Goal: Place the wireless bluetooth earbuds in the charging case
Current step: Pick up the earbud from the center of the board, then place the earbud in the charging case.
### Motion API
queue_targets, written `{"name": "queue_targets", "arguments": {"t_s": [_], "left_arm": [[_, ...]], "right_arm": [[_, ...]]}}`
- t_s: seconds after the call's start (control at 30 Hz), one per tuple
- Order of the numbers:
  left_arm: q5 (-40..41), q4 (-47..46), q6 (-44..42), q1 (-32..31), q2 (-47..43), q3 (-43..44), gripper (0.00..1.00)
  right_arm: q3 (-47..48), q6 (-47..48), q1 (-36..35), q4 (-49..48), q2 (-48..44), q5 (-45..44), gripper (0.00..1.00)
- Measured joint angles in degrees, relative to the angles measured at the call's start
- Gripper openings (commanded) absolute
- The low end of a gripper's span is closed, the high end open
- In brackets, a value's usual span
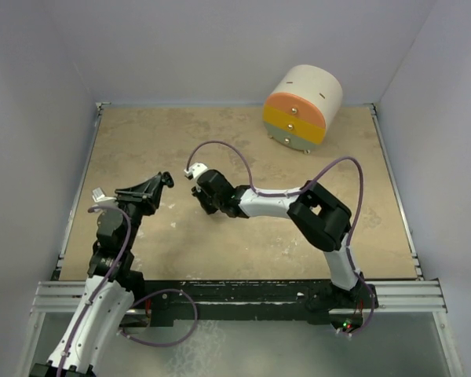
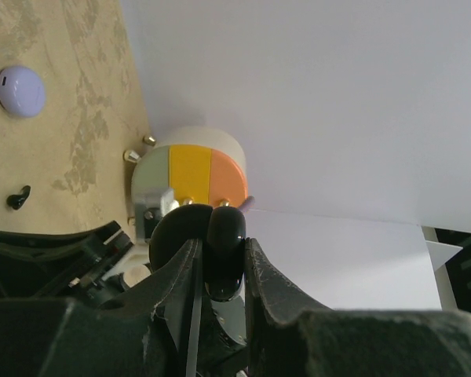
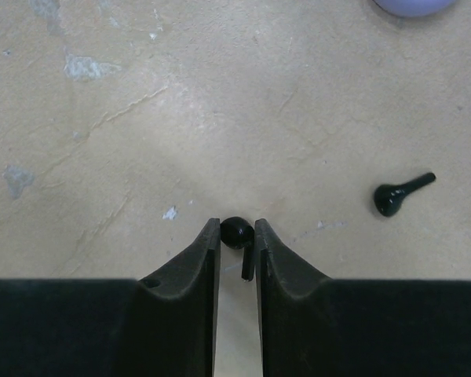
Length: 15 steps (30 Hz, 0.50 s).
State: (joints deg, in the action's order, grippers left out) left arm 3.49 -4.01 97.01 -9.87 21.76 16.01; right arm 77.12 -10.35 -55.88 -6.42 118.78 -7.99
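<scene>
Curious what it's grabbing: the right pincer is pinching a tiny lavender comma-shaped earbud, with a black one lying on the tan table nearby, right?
Not lavender: the right wrist view shows the tiny comma-shaped earbud in the right pincer is black. Another black earbud does lie on the tan table nearby.

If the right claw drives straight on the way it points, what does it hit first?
Most likely the table. The right claw points down at bare surface, and the black earbud pinched at its tips would touch first. The remaining gap is unclear.
</scene>
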Motion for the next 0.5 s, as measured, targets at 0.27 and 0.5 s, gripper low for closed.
{"name": "queue_targets", "arguments": {"t_s": [0.27, 0.5], "left_arm": [[-4.1, -5.9, 0.0, 0.0, 9.9, 0.0, 0.0], [-10.6, -12.8, -0.1, 0.1, 21.9, 0.4, 0.0]], "right_arm": [[-3.8, -1.2, 0.7, -2.0, -9.8, -1.5, 0.18], [-8.4, -3.8, 4.9, -4.7, -20.5, -3.7, 0.19]]}}
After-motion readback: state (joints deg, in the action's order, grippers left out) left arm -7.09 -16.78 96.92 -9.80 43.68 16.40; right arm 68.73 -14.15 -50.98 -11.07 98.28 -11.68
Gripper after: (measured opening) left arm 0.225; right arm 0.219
